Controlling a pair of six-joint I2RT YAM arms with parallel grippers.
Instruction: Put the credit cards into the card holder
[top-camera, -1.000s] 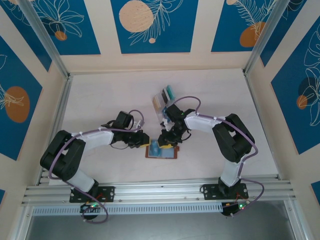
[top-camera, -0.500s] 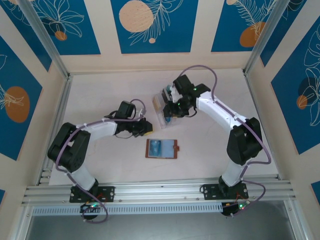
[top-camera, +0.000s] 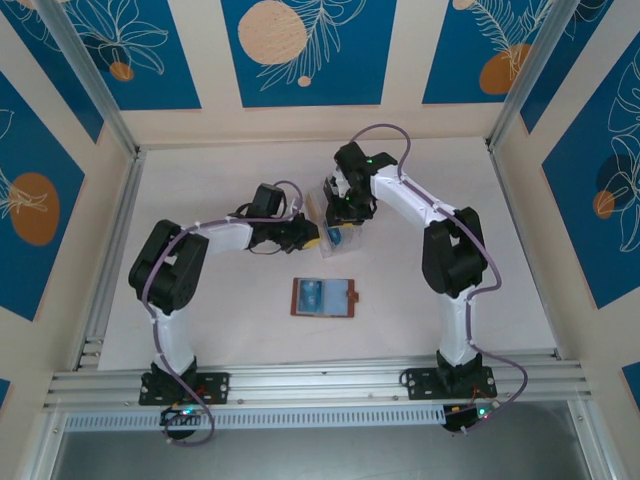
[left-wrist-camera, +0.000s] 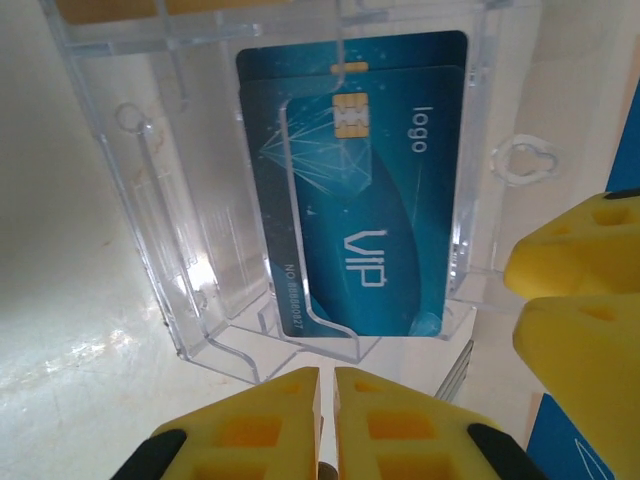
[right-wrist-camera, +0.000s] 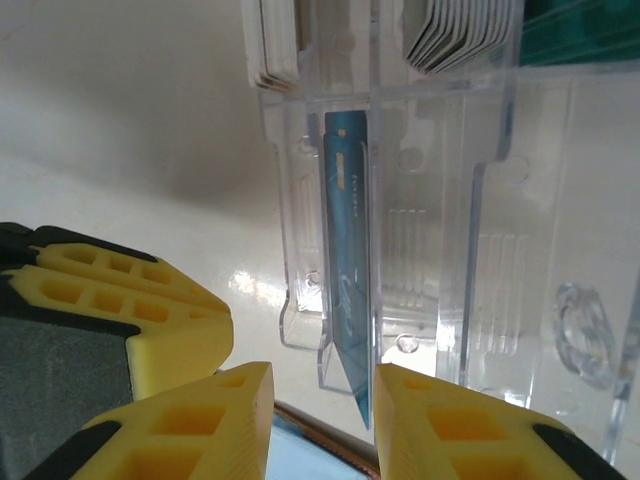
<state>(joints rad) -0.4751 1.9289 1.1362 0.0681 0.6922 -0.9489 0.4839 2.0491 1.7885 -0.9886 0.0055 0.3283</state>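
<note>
The card holder lies open and flat on the table, a blue card in its pale inner pocket. Farther back stands a clear slotted rack. A blue VIP credit card stands in its front slot, seen edge-on in the right wrist view. My left gripper is shut with nothing in it, just short of the rack's left front, and shows from above. My right gripper is open over the rack, the blue card's lower corner between its fingers without touching them.
More cards fill the rack's rear slots: whitish ones, cream ones and a teal one. The right gripper's yellow fingers crowd close beside my left gripper. Aluminium rails and cream walls border the table.
My right gripper has moved from the card holder back to the rack. My left gripper has swung away from the holder and now sits against the rack's left side.
</note>
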